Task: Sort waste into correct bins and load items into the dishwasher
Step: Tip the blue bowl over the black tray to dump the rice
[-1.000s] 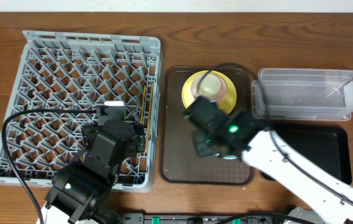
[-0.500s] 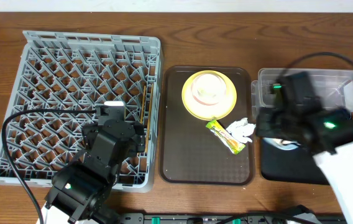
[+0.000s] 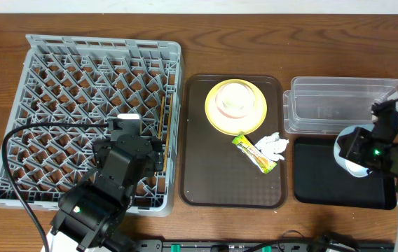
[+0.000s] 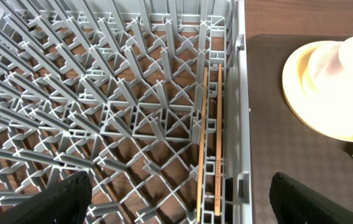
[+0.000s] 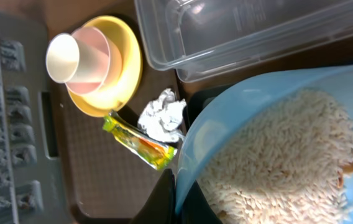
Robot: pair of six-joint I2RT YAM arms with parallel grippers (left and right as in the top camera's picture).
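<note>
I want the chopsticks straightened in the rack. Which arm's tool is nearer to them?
Left. The left tool hovers open right above the chopsticks along the dish rack's edge. The right tool is far off over the black tray, pinching the blue bowl's rim.

Overhead looks straight down on the whole table [image 3: 199,24]. Left wrist sits close over the rack [image 4: 133,93], right wrist close above the bowl [image 5: 226,106]; both catch the plate [image 4: 297,87].

Blue bowl [image 5: 217,127] of rice [image 5: 288,149] hangs over black tray [image 3: 325,183]; chopsticks [image 4: 209,143] lie in grey rack [image 3: 66,77].
</note>
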